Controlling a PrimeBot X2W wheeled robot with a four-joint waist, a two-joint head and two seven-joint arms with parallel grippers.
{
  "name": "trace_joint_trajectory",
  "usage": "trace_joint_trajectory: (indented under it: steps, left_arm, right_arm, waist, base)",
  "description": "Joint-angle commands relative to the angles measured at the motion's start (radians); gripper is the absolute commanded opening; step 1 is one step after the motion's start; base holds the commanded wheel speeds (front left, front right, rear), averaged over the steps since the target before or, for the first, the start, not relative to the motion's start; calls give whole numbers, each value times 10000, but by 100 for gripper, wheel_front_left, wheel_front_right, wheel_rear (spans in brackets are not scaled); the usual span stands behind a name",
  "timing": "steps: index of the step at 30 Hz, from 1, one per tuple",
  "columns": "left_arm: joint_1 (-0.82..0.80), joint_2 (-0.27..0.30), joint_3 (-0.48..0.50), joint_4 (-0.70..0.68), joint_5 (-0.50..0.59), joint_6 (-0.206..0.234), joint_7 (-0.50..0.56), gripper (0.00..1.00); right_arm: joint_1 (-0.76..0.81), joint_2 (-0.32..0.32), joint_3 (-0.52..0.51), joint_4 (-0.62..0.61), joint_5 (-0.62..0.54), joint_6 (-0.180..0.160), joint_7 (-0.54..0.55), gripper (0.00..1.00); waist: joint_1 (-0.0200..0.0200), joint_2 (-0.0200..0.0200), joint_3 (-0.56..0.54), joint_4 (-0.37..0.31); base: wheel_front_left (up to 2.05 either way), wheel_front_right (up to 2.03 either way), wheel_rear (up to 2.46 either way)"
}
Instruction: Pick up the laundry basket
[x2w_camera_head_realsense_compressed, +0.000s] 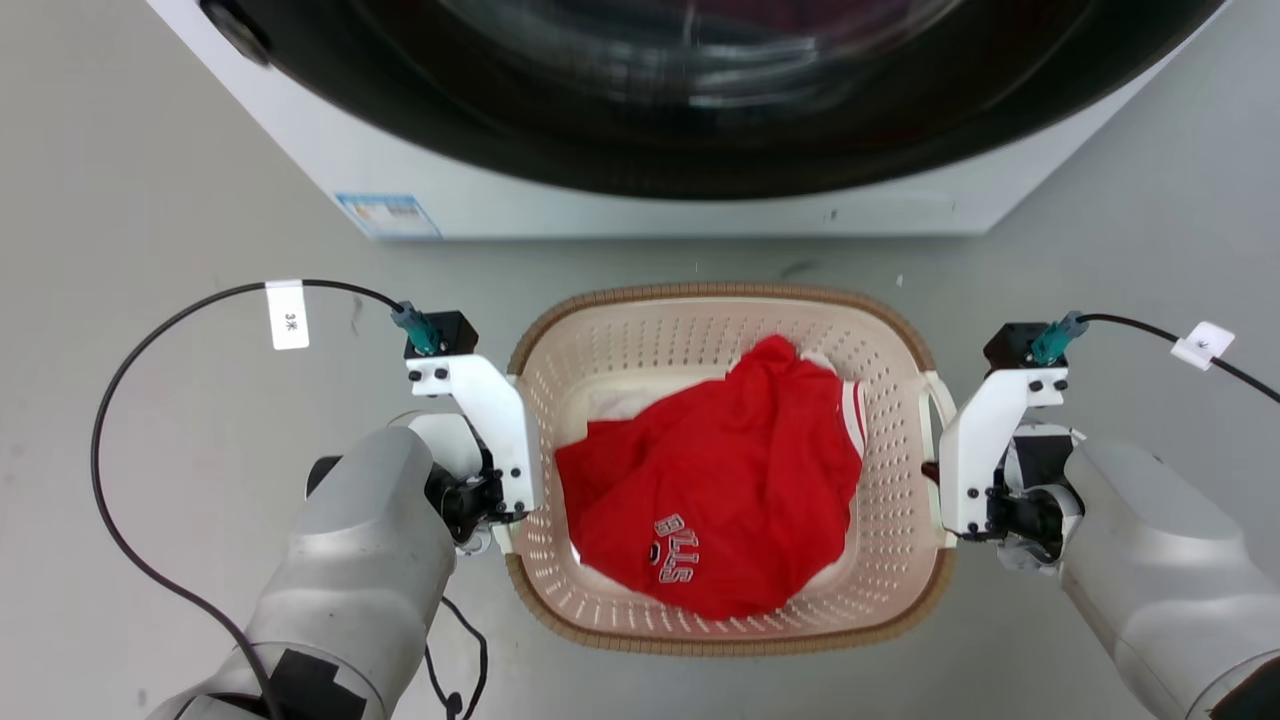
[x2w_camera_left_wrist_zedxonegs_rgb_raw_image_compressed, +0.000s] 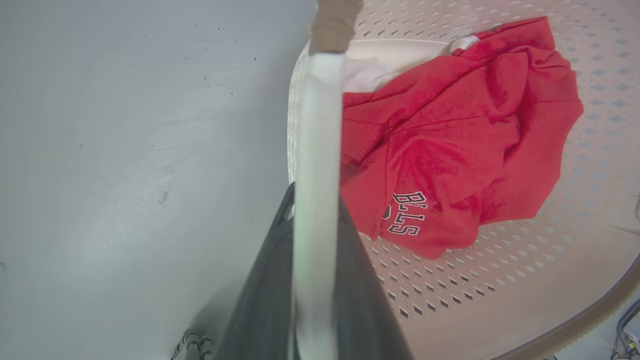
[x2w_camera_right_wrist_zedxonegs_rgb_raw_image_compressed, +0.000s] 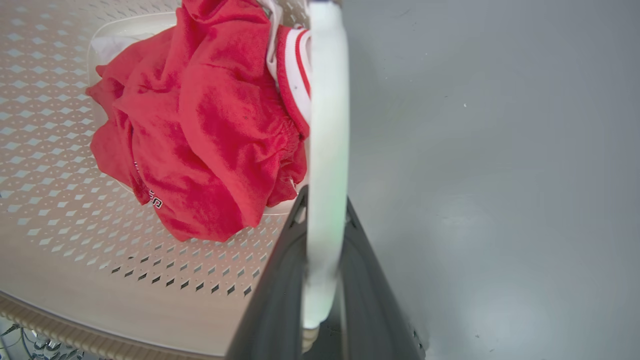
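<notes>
- 1 washing machine (x2w_camera_head_realsense_compressed: 640, 215), white front with a dark round door; top and both sides cut off by the frame edge.
- Grey floor (x2w_camera_head_realsense_compressed: 150, 200) all around.
- 1 laundry basket (x2w_camera_head_realsense_compressed: 720, 292) in front of the washing machine, between the two arms. Can't tell if its base is on the floor or off it.
- 2 silver forearms, cut off at the bottom edge.
- 1 red jersey (x2w_camera_head_realsense_compressed: 720, 490) crumpled inside the basket; the white lettering is only partly readable.
- 1 white cloth (x2w_camera_head_realsense_compressed: 625, 400) under the jersey, mostly hidden.
- Left gripper (x2w_camera_left_wrist_zedxonegs_rgb_raw_image_compressed: 316, 200): 2 dark fingers (x2w_camera_left_wrist_zedxonegs_rgb_raw_image_compressed: 260, 300) pressed on either side of the white left handle (x2w_camera_left_wrist_zedxonegs_rgb_raw_image_compressed: 320, 125). In the head view a white bracket covers this grip.
- Right gripper (x2w_camera_right_wrist_zedxonegs_rgb_raw_image_compressed: 326, 195): 2 dark fingers (x2w_camera_right_wrist_zedxonegs_rgb_raw_image_compressed: 270, 300) clamped on the white right handle (x2w_camera_right_wrist_zedxonegs_rgb_raw_image_compressed: 327, 100); close up it is blurred.
- 2 black cables, left (x2w_camera_head_realsense_compressed: 100, 430) and right (x2w_camera_head_realsense_compressed: 1140, 325), both running out of frame.
- 2 white cable tags (x2w_camera_head_realsense_compressed: 287, 315) (x2w_camera_head_realsense_compressed: 1203, 345); the left one reads "3米", the right one's print is too small to read.
- 1 blue sticker (x2w_camera_head_realsense_compressed: 388, 213) on the washing machine, unreadable.
</notes>
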Motion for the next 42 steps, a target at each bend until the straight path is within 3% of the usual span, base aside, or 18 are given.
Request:
trace_joint_trajectory:
  steps: [1, 10, 24, 42]
  left_arm:
    - [42, -140, -21, -77, -102, -45, 98, 0]
    - [275, -49, -222, 33, -480, -47, 1157, 0]
    - [991, -54, -477, 124, -797, -47, 1937, 0]
    - [1721, -104, -802, 105, -1130, -47, 1920, 0]
  right_arm:
    - [108, 150, 57, 2, 75, 28, 131, 0]
    - [146, 333, 203, 272, 504, 28, 1053, 0]
    - [644, 624, 190, 941, 986, 28, 2261, 0]
    - [1178, 842, 182, 1190, 1089, 28, 2425, 0]
  waist:
    - [0, -1, -793, 19]
    - [0, -1, -2148, 26]
    - [0, -1, -3697, -24]
    - [0, -1, -4375, -30]
  base:
    - [0, 0, 0]
    - [0, 0, 0]
    - [0, 0, 0]
    - [0, 0, 0]
